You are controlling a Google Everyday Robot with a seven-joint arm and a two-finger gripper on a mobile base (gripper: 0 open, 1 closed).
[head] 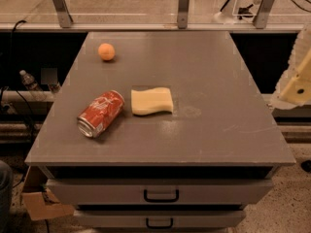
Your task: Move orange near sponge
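The orange (106,52) is a small round fruit resting on the far left part of the grey table top (214,81). The sponge (152,101) is flat, pale yellow and wavy-edged, lying near the middle of the table, well in front of and to the right of the orange. The cream-coloured gripper (297,84) shows only partly at the right edge of the view, beyond the table's right side, far from both the orange and the sponge. It holds nothing that I can see.
A red soda can (101,113) lies on its side just left of the sponge. The table has two drawers with black handles (161,195) at the front. A rail with metal posts (183,6) runs behind the table.
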